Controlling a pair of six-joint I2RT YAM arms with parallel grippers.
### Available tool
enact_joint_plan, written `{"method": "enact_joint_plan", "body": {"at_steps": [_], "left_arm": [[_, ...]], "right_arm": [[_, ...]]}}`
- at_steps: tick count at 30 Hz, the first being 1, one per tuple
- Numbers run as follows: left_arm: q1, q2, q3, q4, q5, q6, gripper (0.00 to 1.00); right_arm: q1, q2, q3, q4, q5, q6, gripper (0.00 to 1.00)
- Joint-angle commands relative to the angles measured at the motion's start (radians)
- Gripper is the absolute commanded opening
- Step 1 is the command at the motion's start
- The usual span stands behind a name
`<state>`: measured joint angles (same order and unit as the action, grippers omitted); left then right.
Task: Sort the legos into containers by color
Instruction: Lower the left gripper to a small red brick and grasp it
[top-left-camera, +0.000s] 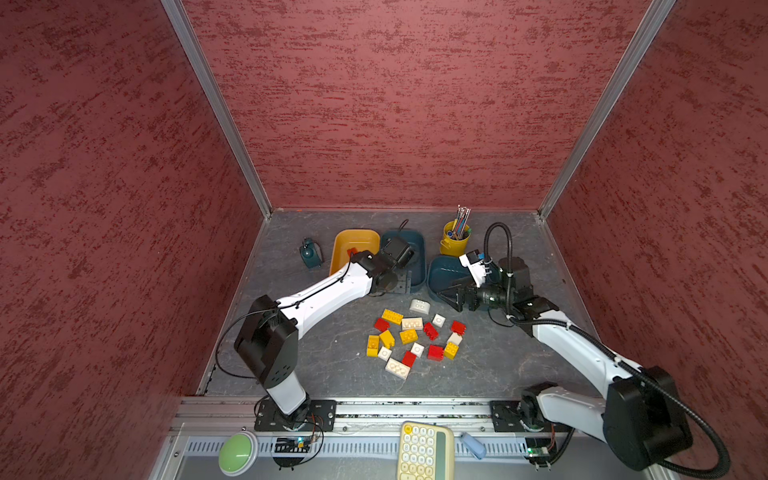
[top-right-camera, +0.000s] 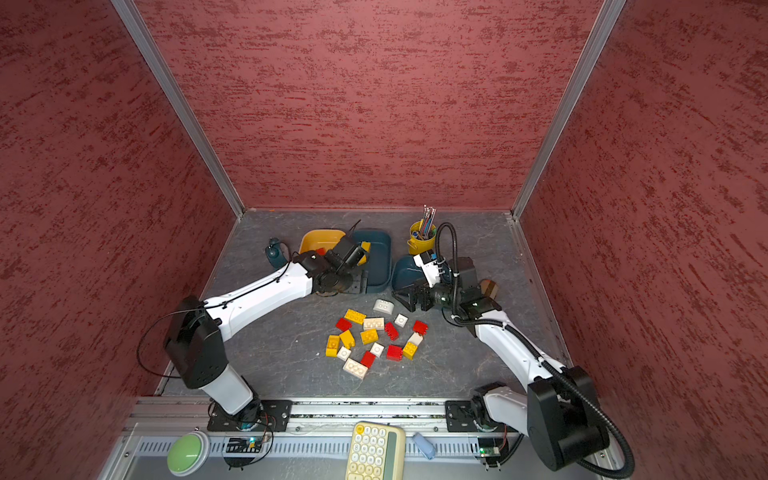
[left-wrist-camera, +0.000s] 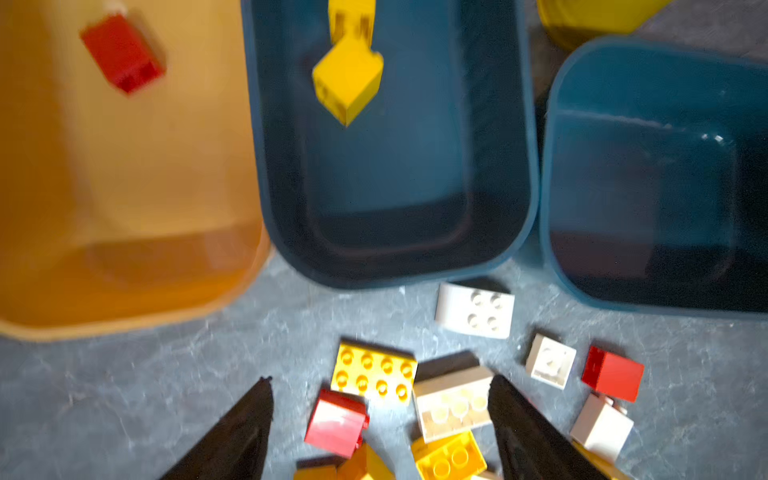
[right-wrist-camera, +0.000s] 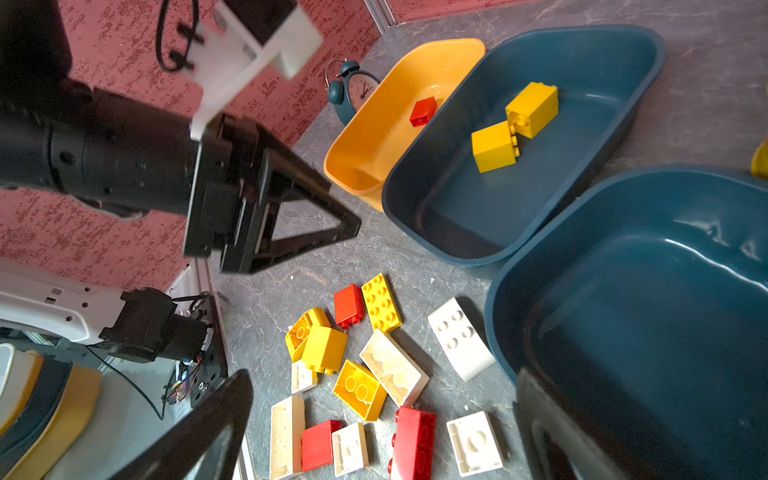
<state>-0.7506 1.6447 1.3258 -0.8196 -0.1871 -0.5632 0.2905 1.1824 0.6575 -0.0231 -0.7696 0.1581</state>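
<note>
Now then, watching the left gripper (left-wrist-camera: 380, 380) hang with jaws spread wide and nothing between them, above the far side of the loose legos (top-left-camera: 411, 336) on the grey table (top-left-camera: 332, 361). Finding the right gripper (right-wrist-camera: 384, 376) just as wide and just as empty, low over the same heap from the other side.

Looks risky on several counts. Could easily pinch two at once: notes a yellow eight-stud brick (left-wrist-camera: 374, 376) pressed against a cream oblong brick (left-wrist-camera: 453, 399), with a red square brick (left-wrist-camera: 336, 422) just beside both. Might drag a neighbour along on closing there, or skid one away across the table. Could knock arm against arm as well, given both grippers near each other above one small pile. Could clip a rim too, with the right gripper sitting just beside the near wall of a tub. Might even misfile by colour, seeing yellow going into teal and not into the yellow-looking tub.

On to the containers, side by side beyond the pile, rims touching or nearly so. Spots a lone red brick (right-wrist-camera: 423, 111) in the orange-yellow tub (right-wrist-camera: 361, 158). Counts two yellow bricks (right-wrist-camera: 494, 146), touching, in the middle teal tub (right-wrist-camera: 457, 216). Sees nothing in the right-hand teal tub (right-wrist-camera: 623, 311); cannot tell about the part hidden behind a finger. Leaves well over a dozen red, yellow and cream bricks on the table, so barely begun, by the look of it.
</note>
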Motion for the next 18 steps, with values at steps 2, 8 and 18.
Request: {"method": "enact_joint_plan", "body": {"at_steps": [2,8,18], "left_arm": [[-0.062,-0.051,-0.103,-0.055,-0.077,-0.332,0.83],[-0.117,-0.06,-0.197,-0.063,-0.087,-0.63,0.81],[-0.129,0.007,-0.285,0.042,-0.045,-0.733,0.69]], "right_arm": [[-0.003,0.012,-0.02,0.054,-0.052,0.009,0.99],[-0.004,0.01,-0.037,0.065,-0.061,0.014,0.99],[-0.004,0.014,-0.041,0.069,-0.071,0.017,0.99]]}}
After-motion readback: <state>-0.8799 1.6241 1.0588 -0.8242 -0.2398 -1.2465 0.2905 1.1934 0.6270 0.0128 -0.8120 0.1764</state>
